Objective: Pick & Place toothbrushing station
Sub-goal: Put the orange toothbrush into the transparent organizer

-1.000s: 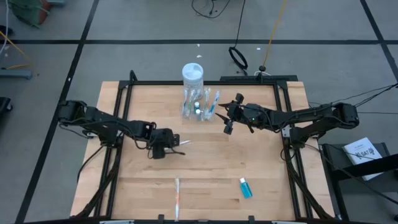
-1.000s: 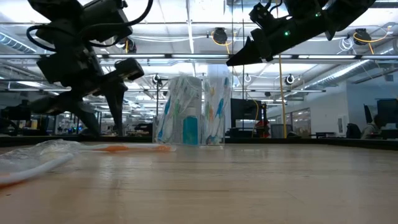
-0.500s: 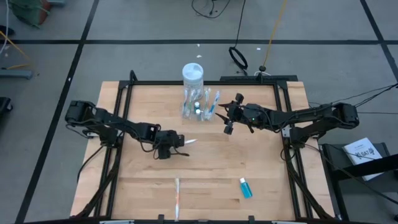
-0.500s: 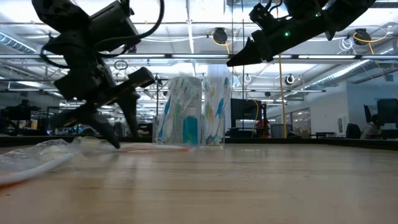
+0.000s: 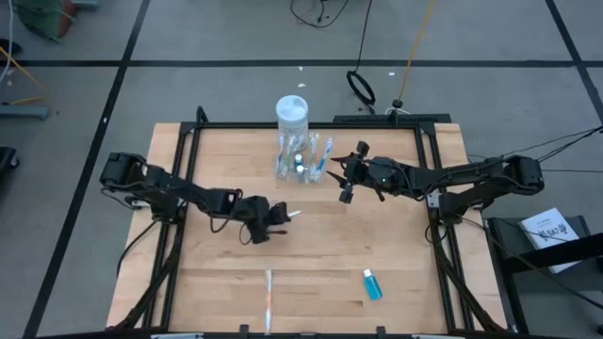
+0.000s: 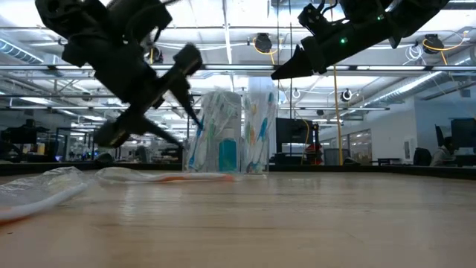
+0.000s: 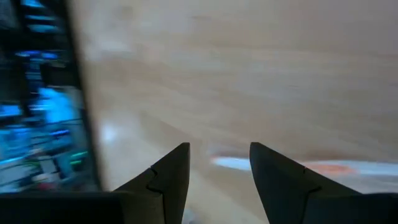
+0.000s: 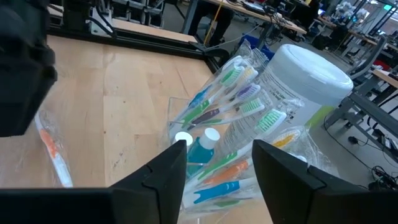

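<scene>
High view: one toothbrushing station (image 5: 303, 158), one white jar (image 5: 292, 112); both grippers' jaws open, empty

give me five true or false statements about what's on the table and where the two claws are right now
1. The toothbrushing station stands next to the white jar at the table's far edge. True.
2. The right claw grips the station. False: it hovers open beside it, holding nothing.
3. The left claw is open, with a wrapped toothbrush lying on the wood near it. True.
4. The small blue bottle sits inside the station. False: it lies on the table near the front edge, on the right arm's side.
5. A second wrapped toothbrush lies near the front edge. True.
</scene>
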